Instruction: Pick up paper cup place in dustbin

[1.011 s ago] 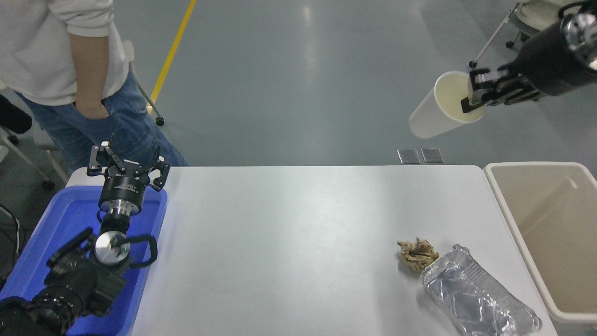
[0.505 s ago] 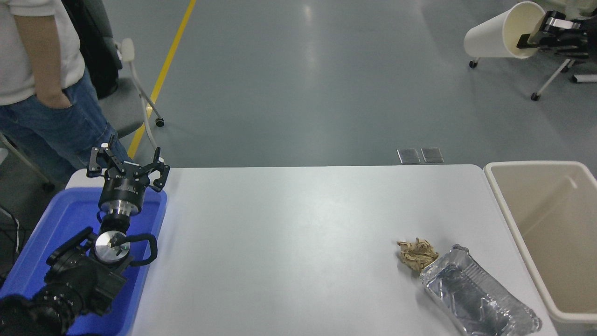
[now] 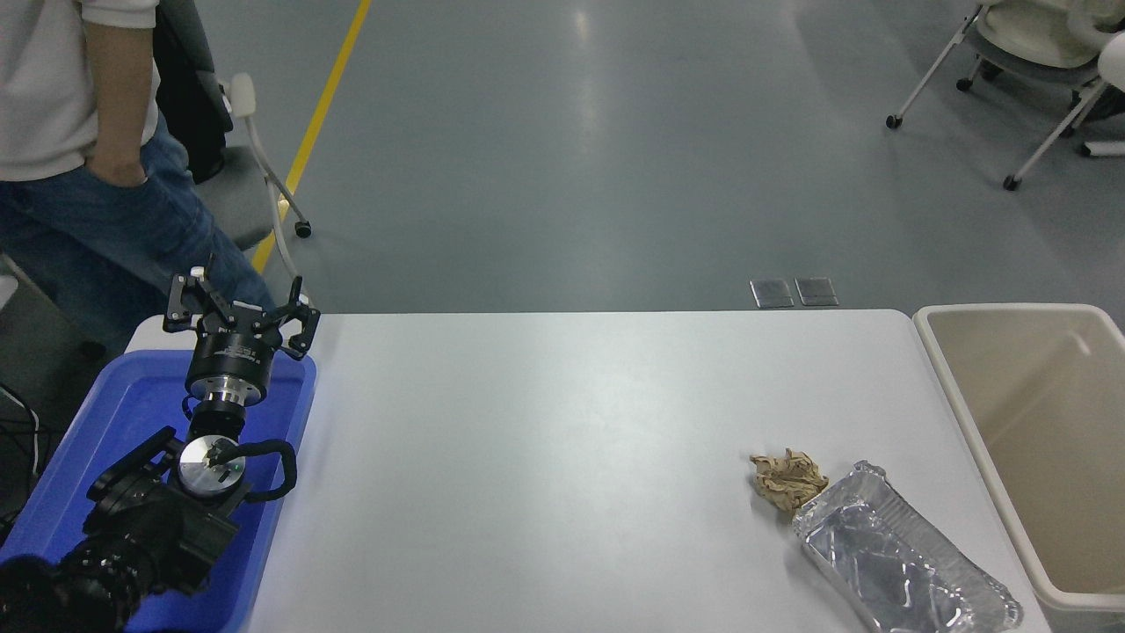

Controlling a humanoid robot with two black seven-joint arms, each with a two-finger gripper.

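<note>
The paper cup is out of view, and so are my right arm and its gripper. The dustbin [image 3: 945, 369], a large beige tub with a thick rounded rim, stands off the table's right edge, and what I see of its inside holds nothing. My left gripper [image 3: 239, 309] is parked at the lower left above the blue tray, its fingers spread open and holding nothing.
A blue plastic tray [image 3: 132, 400] sits at the table's left end under my left arm. A crumpled brown paper wad [image 3: 788, 479] and a crinkled foil tray [image 3: 905, 563] lie near the front right. A person [image 3: 79, 132] stands at the far left; wheeled chairs [image 3: 1028, 53] stand at the far right.
My right gripper carried the paper cup up and to the right, then left the picture with it. The person at the far left shifted a little. My left arm has not moved.
</note>
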